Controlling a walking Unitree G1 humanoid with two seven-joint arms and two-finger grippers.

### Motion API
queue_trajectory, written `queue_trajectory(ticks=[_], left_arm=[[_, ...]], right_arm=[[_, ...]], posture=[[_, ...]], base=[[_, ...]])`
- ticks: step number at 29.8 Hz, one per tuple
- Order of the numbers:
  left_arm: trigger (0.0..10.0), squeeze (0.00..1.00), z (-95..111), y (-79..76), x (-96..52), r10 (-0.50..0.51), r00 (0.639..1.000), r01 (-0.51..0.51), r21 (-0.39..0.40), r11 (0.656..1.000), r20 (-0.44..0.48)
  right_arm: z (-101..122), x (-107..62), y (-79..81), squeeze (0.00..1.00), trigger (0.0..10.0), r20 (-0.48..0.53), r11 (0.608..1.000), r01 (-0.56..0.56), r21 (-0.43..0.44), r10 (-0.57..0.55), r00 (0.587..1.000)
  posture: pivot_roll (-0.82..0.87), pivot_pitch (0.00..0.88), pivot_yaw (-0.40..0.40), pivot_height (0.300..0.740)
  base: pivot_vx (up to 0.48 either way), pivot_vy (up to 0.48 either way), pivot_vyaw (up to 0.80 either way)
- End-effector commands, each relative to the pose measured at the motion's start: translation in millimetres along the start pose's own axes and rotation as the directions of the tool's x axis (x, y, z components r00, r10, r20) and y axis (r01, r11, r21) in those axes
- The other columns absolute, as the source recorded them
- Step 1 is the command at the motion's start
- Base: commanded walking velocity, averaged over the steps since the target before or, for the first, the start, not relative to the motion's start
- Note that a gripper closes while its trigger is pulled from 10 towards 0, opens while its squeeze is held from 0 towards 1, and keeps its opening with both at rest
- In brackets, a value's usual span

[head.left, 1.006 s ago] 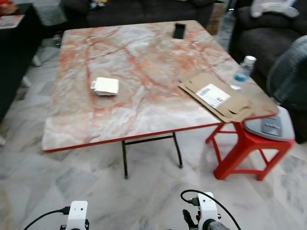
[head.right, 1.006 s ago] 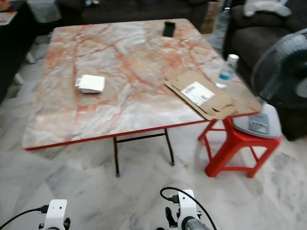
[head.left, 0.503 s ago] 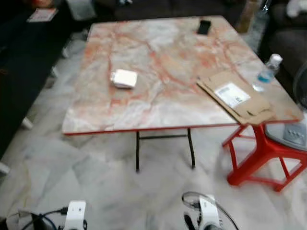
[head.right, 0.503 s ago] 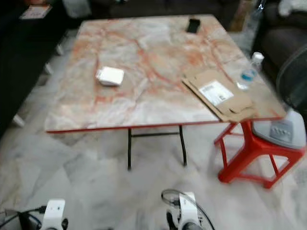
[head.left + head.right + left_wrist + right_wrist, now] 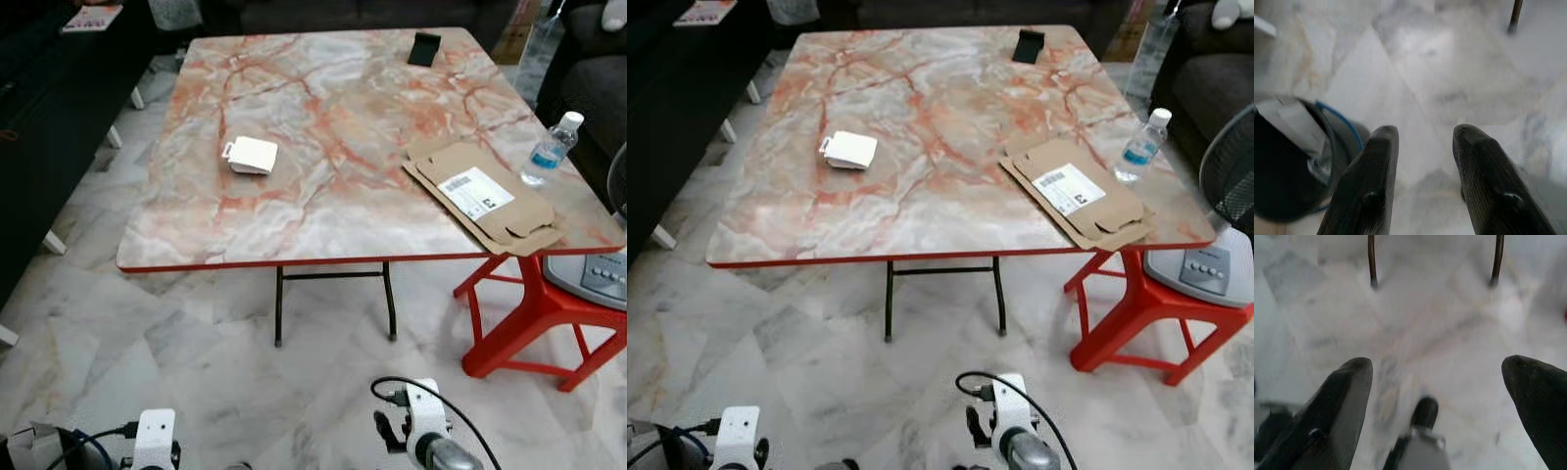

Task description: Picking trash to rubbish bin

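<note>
A small white box (image 5: 253, 155) lies on the marble-patterned table (image 5: 323, 225), left of its middle. A flattened cardboard carton (image 5: 482, 196) rests at the table's right edge, beside a clear plastic bottle (image 5: 553, 149). Both arms hang low in front of the table, the left wrist (image 5: 155, 441) and the right wrist (image 5: 423, 443) at the bottom of the head view. My left gripper (image 5: 1422, 134) is open over the floor, next to a dark bin with a blue rim (image 5: 1290, 166). My right gripper (image 5: 1449, 367) is wide open above the floor, facing the table legs (image 5: 1371, 262).
A black phone-like object (image 5: 425, 48) lies at the table's far edge. A red plastic stool (image 5: 534, 313) carrying a fan base (image 5: 593, 279) stands at the table's right corner. Dark furniture (image 5: 39, 147) lines the left side and a sofa (image 5: 588, 88) the right.
The camera has swung and steadied, so the table now sits further right. The bin's edge has come into view at the lower left. Nothing on the table has moved.
</note>
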State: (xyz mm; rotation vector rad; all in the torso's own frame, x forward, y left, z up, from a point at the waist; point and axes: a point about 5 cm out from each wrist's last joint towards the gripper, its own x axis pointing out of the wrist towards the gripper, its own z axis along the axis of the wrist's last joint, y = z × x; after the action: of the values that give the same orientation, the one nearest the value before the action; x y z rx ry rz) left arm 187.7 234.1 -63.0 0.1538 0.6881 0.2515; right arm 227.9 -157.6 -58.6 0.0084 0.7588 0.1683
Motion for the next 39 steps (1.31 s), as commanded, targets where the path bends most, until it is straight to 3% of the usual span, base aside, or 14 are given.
queue_trajectory(ticks=[1, 6, 11, 13, 17, 19, 20, 23, 24, 25, 28, 35, 37, 39], left_arm=[[10.0, 0.0, 5, 8.1, -1.5, 0.048, 0.997, -0.047, -0.021, 0.999, 0.064], [10.0, 0.0, 12, 14.4, -6.3, 0.08, 0.983, -0.074, -0.042, 0.996, 0.166], [10.0, 0.0, 26, 16.7, -24.0, 0.051, 0.936, -0.072, 0.049, 0.996, 0.349], [10.0, 0.0, 43, 17.7, -39.8, 0.037, 0.884, -0.096, 0.105, 0.99, 0.466], [10.0, 0.0, 63, 27.2, -52.7, 0.09, 0.831, -0.158, 0.079, 0.984, 0.549], [10.0, 0.0, 86, 28.6, -62.6, 0.09, 0.779, -0.165, 0.065, 0.984, 0.62], [10.0, 0.0, 86, 28.6, -62.6, 0.09, 0.779, -0.165, 0.065, 0.984, 0.62], [10.0, 0.0, 112, 23.6, -65.5, 0.107, 0.735, -0.166, 0.025, 0.986, 0.669], [10.0, 0.0, 127, 18.4, -66.8, 0.115, 0.713, -0.164, 0.005, 0.986, 0.691], [10.0, 0.0, 127, 18.4, -66.8, 0.115, 0.713, -0.164, 0.005, 0.986, 0.691], [10.0, 0.0, 154, 4.4, -67.8, 0.116, 0.683, -0.117, -0.049, 0.992, 0.721], [10.0, 0.0, 181, -9.3, -76.1, 0.096, 0.633, -0.066, -0.07, 0.995, 0.768], [10.0, 0.0, 215, -20.9, -83.4, 0.072, 0.55, -0.007, -0.082, 0.997, 0.832], [10.0, 0.0, 240, -25.8, -77.6, 0.057, 0.514, 0.033, -0.086, 0.996, 0.856]], right_arm=[[9, 0.9, 0.6, 0.0, 10.0, 0.052, 0.999, -0.027, -0.038, 0.029, 0.998], [19, -0.5, -2.2, 0.0, 10.0, 0.126, 0.996, -0.044, -0.074, 0.053, 0.991], [22, -7.6, -7.6, 0.0, 10.0, 0.231, 0.989, -0.028, -0.144, 0.061, 0.971], [30, -12.1, -8.3, 0.0, 10.0, 0.314, 0.978, 0.0, -0.21, 0.067, 0.947], [50, -15.9, -8.6, 0.0, 10.0, 0.421, 0.974, 0.031, -0.223, 0.068, 0.905], [76, -20.2, -6.9, 0.0, 10.0, 0.523, 0.972, 0.051, -0.23, 0.079, 0.849], [76, -20.2, -6.9, 0.0, 10.0, 0.523, 0.972, 0.051, -0.23, 0.079, 0.849], [109, -25.4, 2.6, 0.0, 10.0, 0.618, 0.969, 0.051, -0.241, 0.113, 0.778], [126, -29.3, 10.1, 0.0, 10.0, 0.664, 0.968, 0.044, -0.248, 0.136, 0.735], [126, -29.3, 10.1, 0.0, 10.0, 0.664, 0.968, 0.044, -0.248, 0.136, 0.735], [153, -36.5, 22.3, 0.0, 10.0, 0.728, 0.971, 0.029, -0.237, 0.158, 0.668], [171, -42.0, 39.3, 0.0, 10.0, 0.759, 0.976, -0.019, -0.217, 0.181, 0.625], [196, -42.3, 65.1, 0.0, 10.0, 0.784, 0.979, -0.094, -0.18, 0.2, 0.587], [217, -44.1, 88.1, 0.0, 10.0, 0.794, 0.965, -0.165, -0.202, 0.26, 0.55]], posture=[[0.14, 0.162, -0.016, 0.74], [0.14, 0.171, -0.023, 0.74], [0.12, 0.191, -0.028, 0.74], [0.13, 0.198, -0.028, 0.74], [0.13, 0.206, -0.029, 0.74], [0.14, 0.208, -0.035, 0.74], [0.14, 0.208, -0.035, 0.74], [0.15, 0.203, -0.039, 0.74], [0.14, 0.198, -0.039, 0.74], [0.14, 0.198, -0.039, 0.74], [0.15, 0.189, -0.045, 0.74], [0.14, 0.181, -0.039, 0.74], [0.13, 0.156, -0.032, 0.74], [0.13, 0.148, -0.016, 0.74]], base=[[0.0, 0.0, 0.0], [0.0, 0.0, 0.0], [0.0, 0.0, 0.0], [0.0, 0.0, 0.0], [0.0, 0.0, 0.0], [0.0, 0.0, 0.0], [0.0, 0.0, 0.0], [0.0, 0.0, 0.0], [0.0, 0.0, 0.0], [0.0, 0.0, 0.0], [0.0, 0.0, 0.0], [0.0, 0.0, 0.0], [0.0, 0.0, 0.0], [0.0, 0.0, 0.0]])
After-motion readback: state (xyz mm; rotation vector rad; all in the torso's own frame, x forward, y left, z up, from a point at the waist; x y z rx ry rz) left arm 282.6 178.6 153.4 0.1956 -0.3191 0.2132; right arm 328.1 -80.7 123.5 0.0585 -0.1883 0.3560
